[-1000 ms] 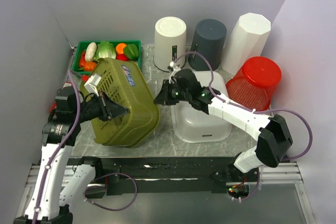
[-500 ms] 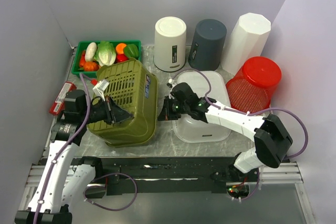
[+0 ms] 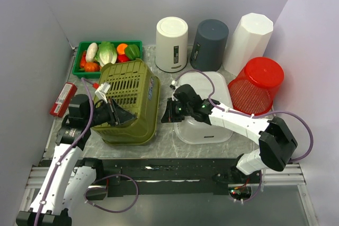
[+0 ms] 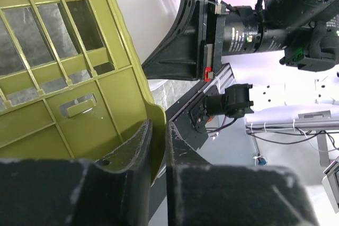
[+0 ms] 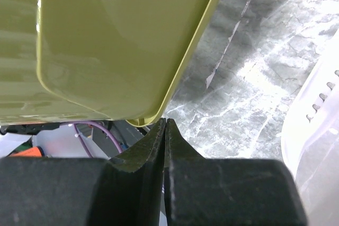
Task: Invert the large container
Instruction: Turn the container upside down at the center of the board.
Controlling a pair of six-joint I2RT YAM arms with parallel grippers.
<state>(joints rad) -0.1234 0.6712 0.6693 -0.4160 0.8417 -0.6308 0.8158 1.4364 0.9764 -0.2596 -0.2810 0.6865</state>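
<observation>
The green basket point(image 3: 130, 99) lies bottom up on the left part of the table point(image 3: 165, 135) (its open side faces down). The left gripper point(image 3: 126, 116) is at its near edge. Its fingers are a tiny bit apart with the rim in the gap, and I cannot tell if they pinch it. The right gripper point(image 3: 165, 114) is closed tight on nothing, just beside the basket's right edge.

A white round plastic bin point(image 3: 172, 43), a dark grey bin point(image 3: 210, 44) and a white faceted bin point(image 3: 248, 35), all 3 upturned, line the far edge of the marble table point(image 3: 161, 80); a red mesh basket point(image 3: 257, 84) sits at its right edge.
</observation>
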